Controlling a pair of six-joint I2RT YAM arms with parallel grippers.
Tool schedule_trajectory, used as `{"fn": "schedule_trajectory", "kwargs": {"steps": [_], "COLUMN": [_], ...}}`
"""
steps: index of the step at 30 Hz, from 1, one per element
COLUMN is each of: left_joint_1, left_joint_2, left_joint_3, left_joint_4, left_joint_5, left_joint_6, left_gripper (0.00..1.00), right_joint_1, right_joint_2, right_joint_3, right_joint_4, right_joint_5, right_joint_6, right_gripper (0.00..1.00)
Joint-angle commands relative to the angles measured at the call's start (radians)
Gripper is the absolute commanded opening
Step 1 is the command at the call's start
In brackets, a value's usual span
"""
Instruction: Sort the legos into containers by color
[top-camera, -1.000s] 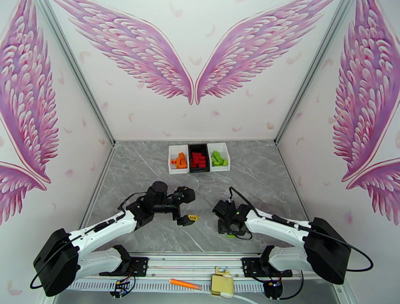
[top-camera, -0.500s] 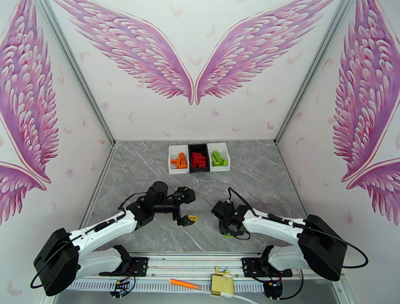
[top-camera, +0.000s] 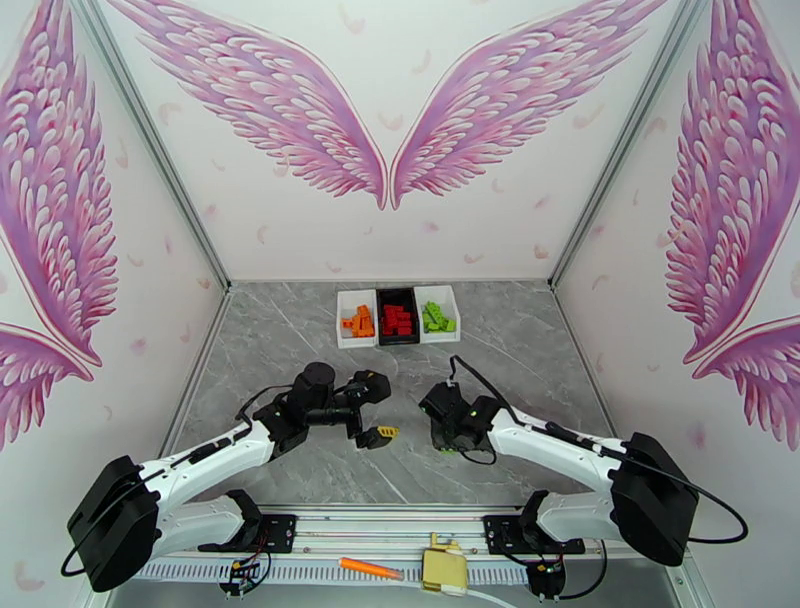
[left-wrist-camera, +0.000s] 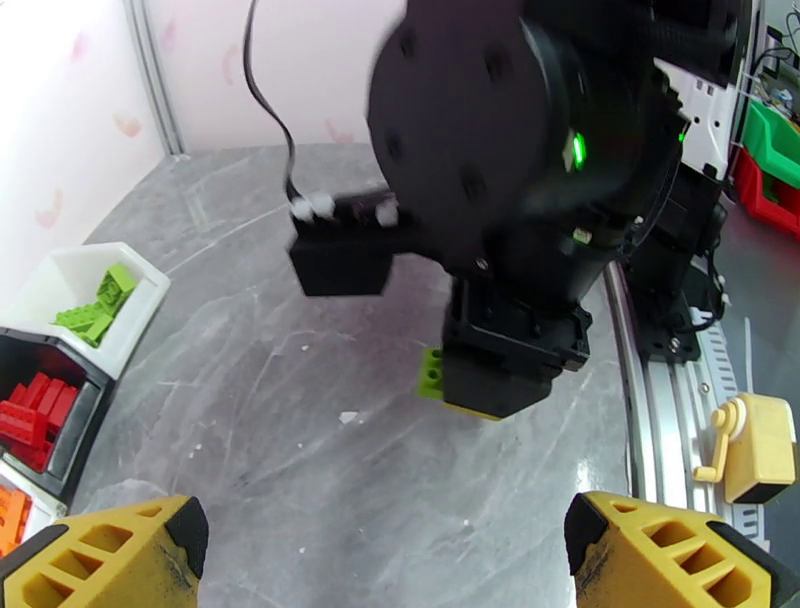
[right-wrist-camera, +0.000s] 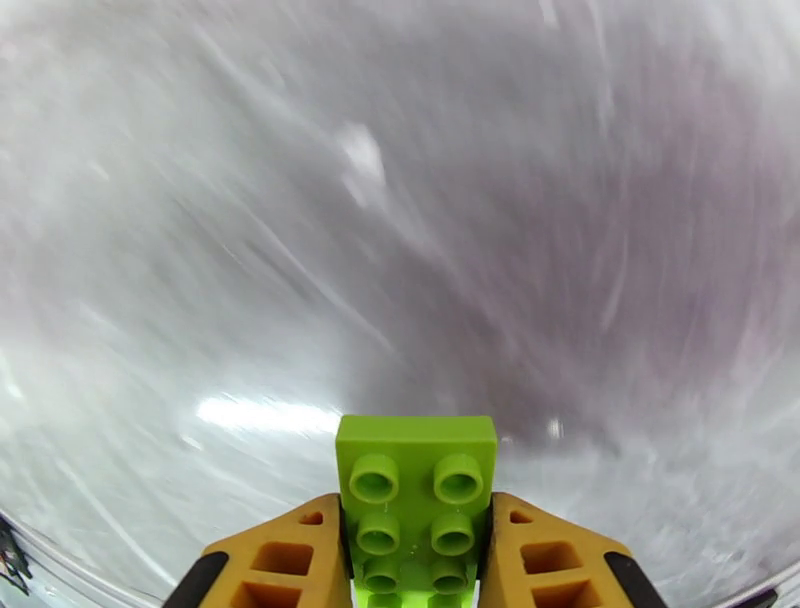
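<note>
Marble table (top-camera: 290, 325): green lego (right-wrist-camera: 416, 470), judged light, stiff, slick, is clamped across flat sides by right gripper (right-wrist-camera: 416, 545); left gripper (left-wrist-camera: 390, 555) spread wide.

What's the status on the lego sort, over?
Right gripper shut on green lego. Left gripper open, empty. Route to white bin of greens looks clear.

Three small open bins stand side by side in a row near the middle of the table's (top-camera: 290, 330) far edge. The left white bin (top-camera: 344, 320) holds orange bricks (top-camera: 359, 322), the black middle bin (top-camera: 398, 293) red bricks (top-camera: 398, 320), and the right white bin (top-camera: 438, 291) bright green bricks (top-camera: 437, 318). A single green brick (right-wrist-camera: 417, 450), with two rows of studs facing the wrist camera, sits pinched between the right claw's (right-wrist-camera: 417, 530) yellow fingers (right-wrist-camera: 290, 550), nearer the table's near edge, right of centre.
</note>
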Motion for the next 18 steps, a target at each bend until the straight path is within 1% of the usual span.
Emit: {"fn": "schedule_trajectory", "kwargs": {"steps": [1, 6, 9, 13, 18], "left_joint_1": [-0.002, -0.002, -0.003, -0.004, -0.001], "left_joint_2": [0.024, 0.065, 0.096, 0.113, 0.116], "left_joint_3": [-0.024, -0.072, -0.075, -0.074, -0.077], "left_joint_4": [0.130, 0.353, 0.432, 0.450, 0.437], "left_joint_5": [-0.062, -0.158, -0.199, -0.244, -0.275], "left_joint_6": [-0.063, -0.179, -0.215, -0.226, -0.221], "left_gripper": [0.99, 0.99, 0.99, 0.99, 0.99], "right_joint_1": [-0.050, -0.134, -0.197, -0.265, -0.340], "right_joint_2": [0.013, 0.126, 0.199, 0.323, 0.463], "right_joint_3": [0.083, 0.222, 0.291, 0.403, 0.528], "right_joint_4": [0.096, 0.206, 0.287, 0.379, 0.466], "right_joint_5": [0.044, 0.040, 0.032, 0.023, 0.031], "right_joint_6": [-0.138, -0.268, -0.334, -0.418, -0.471], "right_gripper": [0.23, 0.24, 0.24, 0.24, 0.23]}}
